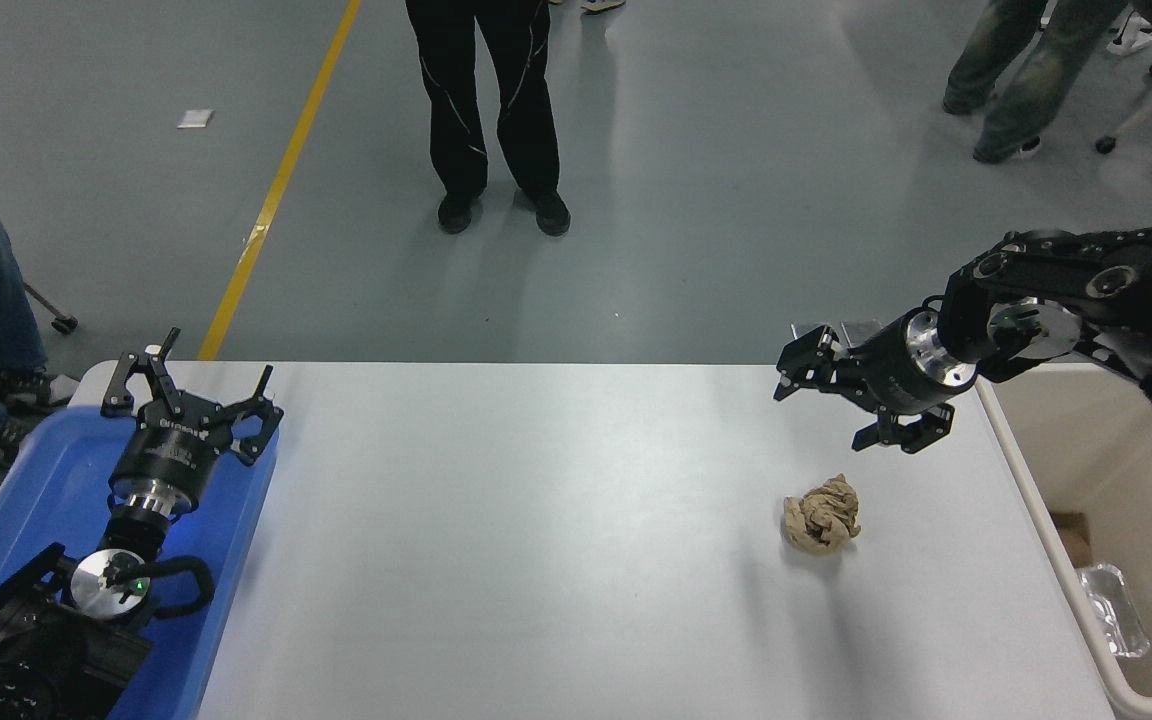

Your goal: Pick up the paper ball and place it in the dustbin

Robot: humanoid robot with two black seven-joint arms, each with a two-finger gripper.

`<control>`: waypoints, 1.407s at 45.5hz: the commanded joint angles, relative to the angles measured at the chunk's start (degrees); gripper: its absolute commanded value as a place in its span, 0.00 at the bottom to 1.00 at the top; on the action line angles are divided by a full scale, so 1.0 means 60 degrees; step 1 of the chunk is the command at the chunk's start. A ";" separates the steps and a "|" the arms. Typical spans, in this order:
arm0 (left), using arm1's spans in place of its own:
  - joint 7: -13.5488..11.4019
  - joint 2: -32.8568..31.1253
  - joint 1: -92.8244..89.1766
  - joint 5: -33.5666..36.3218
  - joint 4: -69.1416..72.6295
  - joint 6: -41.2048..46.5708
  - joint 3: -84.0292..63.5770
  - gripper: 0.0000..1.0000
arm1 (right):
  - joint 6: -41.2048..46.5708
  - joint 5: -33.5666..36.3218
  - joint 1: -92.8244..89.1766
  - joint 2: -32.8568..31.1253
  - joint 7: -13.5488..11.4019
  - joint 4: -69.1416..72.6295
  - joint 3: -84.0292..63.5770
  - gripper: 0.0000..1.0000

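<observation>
The tan-brown crumpled paper ball (822, 515) lies on the white table (536, 540), right of centre. My right gripper (816, 400) hangs open and empty above the table, behind and slightly above the ball, apart from it, its fingers pointing nearly straight down. The beige dustbin (1046, 520) stands at the table's right edge, its thick rim well to the right of the ball. My left gripper (191, 385) is parked open over the blue tray at the lower left.
A shallow blue tray (26, 520) sits at the table's left end under the left arm. A silvery wrapper (1114, 608) and a brown scrap lie inside the dustbin. A person's legs (491, 110) stand beyond the far edge; others are at the far left and top right.
</observation>
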 commanded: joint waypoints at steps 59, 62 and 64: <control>0.0014 0.0010 -0.0013 0.0014 0.0000 0.0000 0.0004 0.99 | -0.0714 -0.2963 -0.2036 0.1178 -0.0065 -0.1914 0.0080 0.00; 0.0014 0.0010 -0.0013 0.0014 0.0000 0.0000 0.0004 0.99 | -0.0714 -0.2963 -0.1992 0.1164 -0.0065 -0.1914 0.0080 0.00; 0.0014 0.0010 -0.0013 -0.0001 0.0000 0.0000 0.0004 0.99 | -0.0699 -0.2949 -0.1948 0.1135 -0.0065 -0.1899 0.0080 0.00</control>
